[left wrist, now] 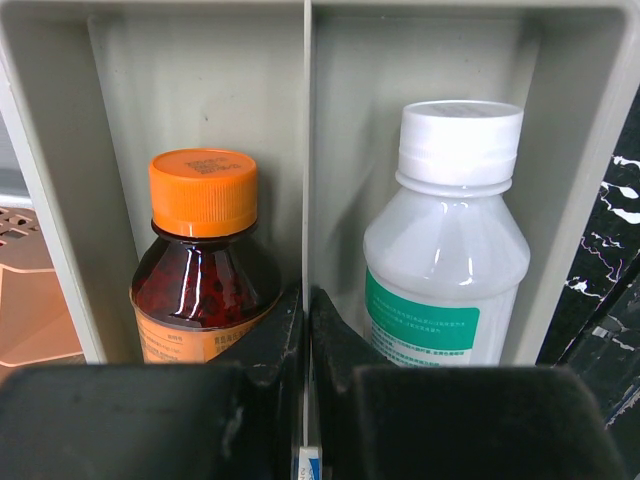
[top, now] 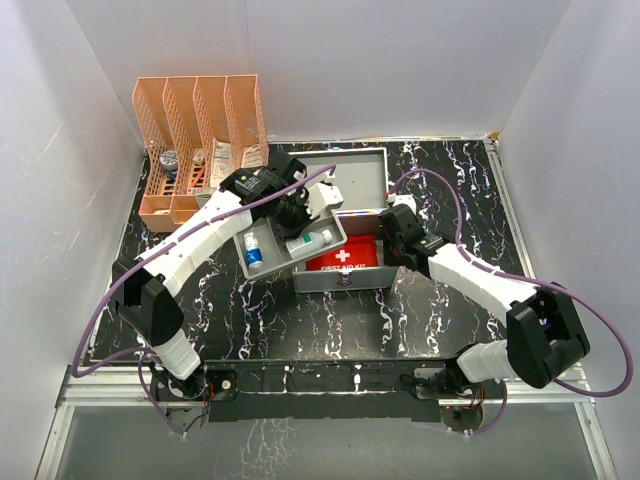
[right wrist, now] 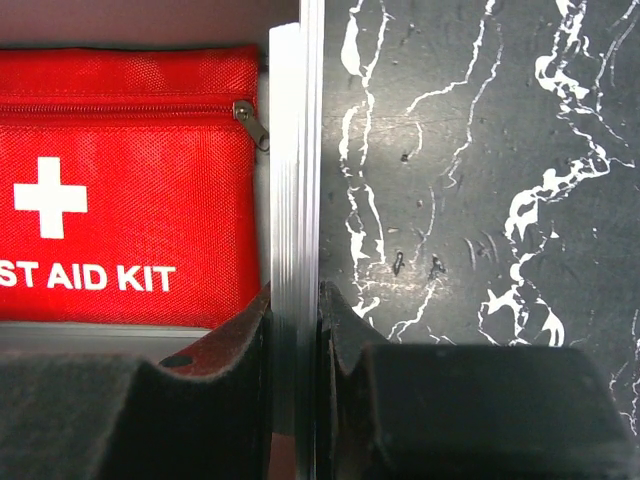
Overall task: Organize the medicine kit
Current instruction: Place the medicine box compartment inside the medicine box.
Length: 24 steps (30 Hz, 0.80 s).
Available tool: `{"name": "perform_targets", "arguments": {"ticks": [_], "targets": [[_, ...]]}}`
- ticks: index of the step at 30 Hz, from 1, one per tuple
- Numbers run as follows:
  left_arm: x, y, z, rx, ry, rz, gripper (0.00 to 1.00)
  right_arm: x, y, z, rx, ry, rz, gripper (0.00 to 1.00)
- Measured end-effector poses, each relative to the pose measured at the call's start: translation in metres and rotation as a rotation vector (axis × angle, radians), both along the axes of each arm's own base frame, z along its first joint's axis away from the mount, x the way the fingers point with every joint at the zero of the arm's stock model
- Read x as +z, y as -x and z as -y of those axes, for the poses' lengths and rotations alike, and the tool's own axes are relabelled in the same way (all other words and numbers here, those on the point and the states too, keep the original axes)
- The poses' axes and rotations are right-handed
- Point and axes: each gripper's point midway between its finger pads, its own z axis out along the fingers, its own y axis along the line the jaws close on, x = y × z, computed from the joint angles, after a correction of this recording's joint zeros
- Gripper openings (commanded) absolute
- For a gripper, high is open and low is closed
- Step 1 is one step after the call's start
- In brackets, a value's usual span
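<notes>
The grey metal kit case [top: 372, 277] lies open with a red first aid pouch [top: 345, 258] in its base. My left gripper [top: 293, 213] is shut on the middle divider [left wrist: 305, 150] of a grey tray [top: 262, 268], which is tilted over the case's left end. In the left wrist view my left gripper [left wrist: 306, 300] has an orange-capped brown bottle [left wrist: 205, 260] left of the divider and a white bottle [left wrist: 450, 250] right of it. My right gripper [top: 395, 238] is shut on the case's right wall [right wrist: 295, 150], with the pouch [right wrist: 130, 200] beside it in the right wrist view, where my right gripper [right wrist: 296, 295] clamps the wall.
An orange file rack [top: 200, 110] stands at the back left with small bottles and packets in its slots. The case lid [top: 355, 175] lies open behind the base. A small blue-labelled bottle [top: 254, 252] lies in the tray. White walls enclose the black marbled table [top: 450, 190].
</notes>
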Motion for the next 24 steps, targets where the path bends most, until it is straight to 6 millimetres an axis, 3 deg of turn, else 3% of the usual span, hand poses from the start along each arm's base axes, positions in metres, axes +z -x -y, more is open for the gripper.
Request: {"name": "perform_targets", "arguments": {"ticks": [8,10,15,20,24], "targets": [[0.000,0.000,0.000,0.000,0.000,0.000,0.00,0.000,-0.001,-0.009,0.014,-0.001,0.011,0.01],[0.001,0.000,0.001,-0.001,0.001,0.001,0.00,0.001,-0.001,-0.010,0.011,-0.001,0.011,0.09],[0.006,-0.004,0.005,-0.010,0.008,0.018,0.00,0.003,0.001,-0.012,0.012,-0.010,0.001,0.44],[0.009,-0.006,0.007,-0.017,0.008,0.030,0.00,0.020,-0.005,-0.021,0.033,-0.040,0.022,0.63],[0.012,-0.007,0.008,-0.022,0.007,0.036,0.00,0.047,-0.013,-0.026,0.039,-0.068,0.081,0.73]]}}
